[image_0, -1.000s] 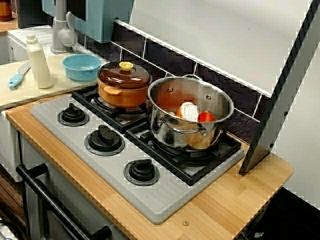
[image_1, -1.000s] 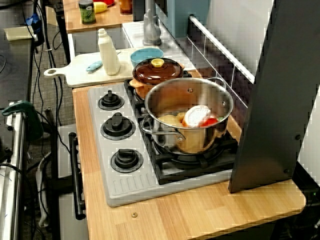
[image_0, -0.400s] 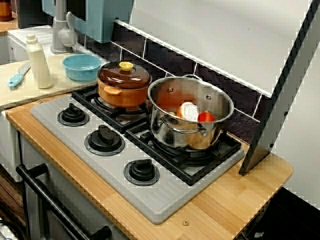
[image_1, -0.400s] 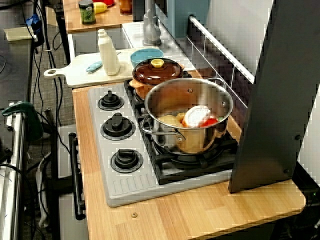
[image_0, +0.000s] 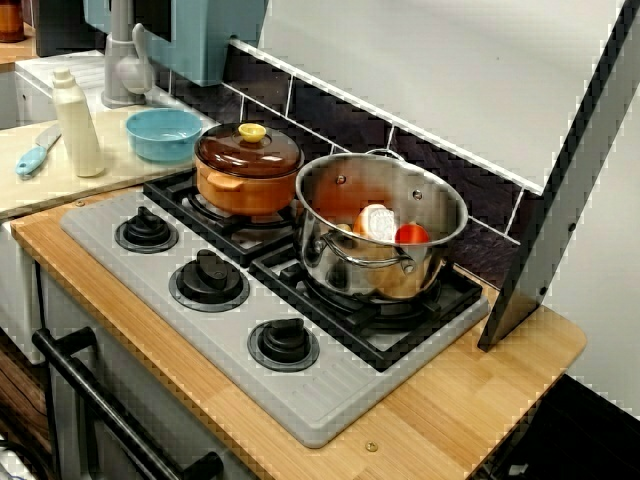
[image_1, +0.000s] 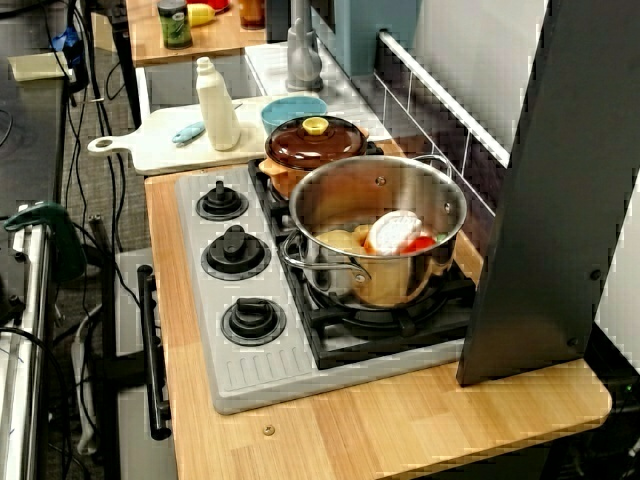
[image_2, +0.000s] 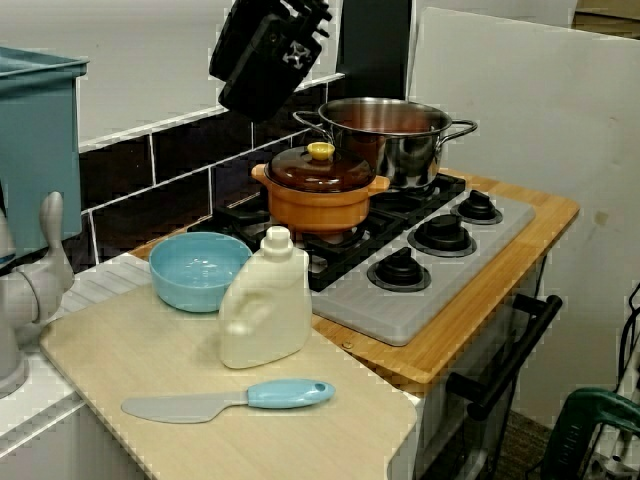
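Note:
In the view from the cutting-board side, a black gripper body (image_2: 262, 60) hangs high above the back of the stove, over the orange pot with a brown lid (image_2: 320, 190). Its fingers do not show clearly, and nothing visible hangs from it. The gripper is outside the front view and the high side view. Beside the orange pot (image_0: 248, 170) stands an open steel pot (image_0: 330, 260) on the right burner. Inside it lie a white and orange item (image_0: 377, 222) and a red item (image_0: 411, 235). The high side view shows the same white item (image_1: 395, 232) in the steel pot (image_1: 400, 285).
A cutting board (image_2: 130, 350) carries a blue bowl (image_2: 200, 270), a white bottle (image_2: 267, 315) and a blue-handled knife (image_2: 225, 400). Three knobs (image_0: 208, 277) line the stove's front. A tall dark panel (image_0: 560, 200) leans at the stove's right end. A faucet (image_0: 120, 60) stands behind the board.

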